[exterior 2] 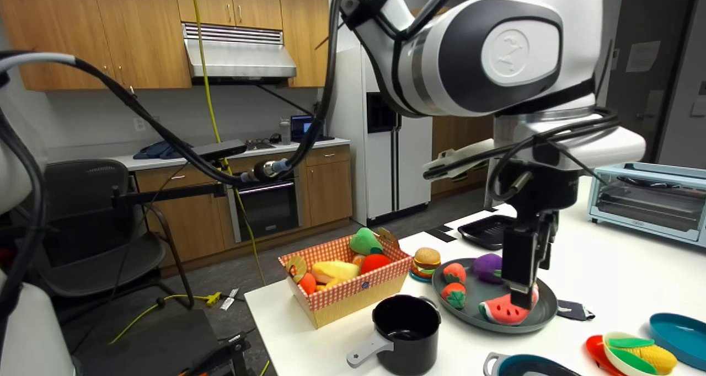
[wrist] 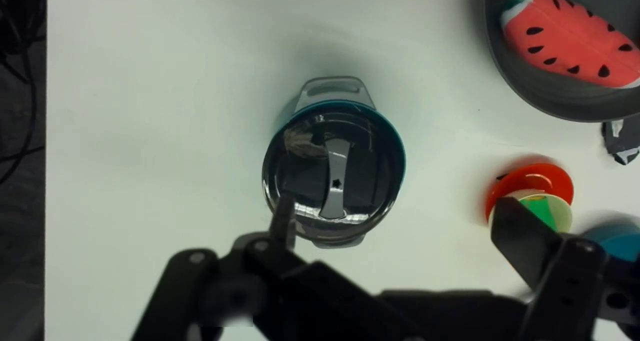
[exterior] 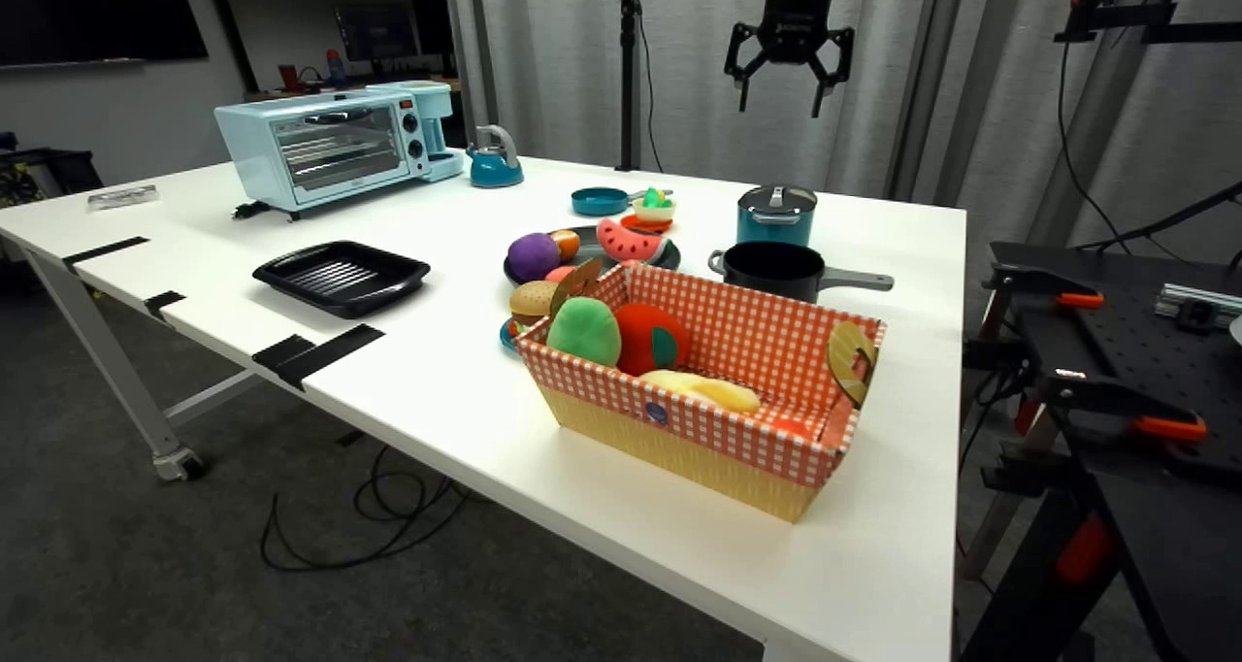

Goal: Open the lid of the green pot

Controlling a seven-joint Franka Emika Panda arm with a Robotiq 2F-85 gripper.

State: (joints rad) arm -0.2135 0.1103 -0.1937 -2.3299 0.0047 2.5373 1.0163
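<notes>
The green pot (exterior: 774,230) is teal and stands on the white table. Its lid (exterior: 776,199), a dark disc with a grey bar-shaped knob, sits on it. In the wrist view the lid (wrist: 305,171) covers nearly all of the pot, whose teal rim (wrist: 401,146) shows at the edge. In an exterior view only the top of the pot (exterior 2: 510,362) shows at the bottom edge. My gripper (exterior: 779,109) is open and empty, well above the pot, pointing down. In the wrist view its fingers (wrist: 395,211) are wide apart, the left one overlapping the lid's edge.
A black pan (exterior: 771,266) with a grey handle stands close to the pot. A dark plate (exterior 2: 474,318) of toy food and the red-checked basket (exterior: 670,448) are nearby. A red plate with a bowl (wrist: 560,176) lies to the right in the wrist view.
</notes>
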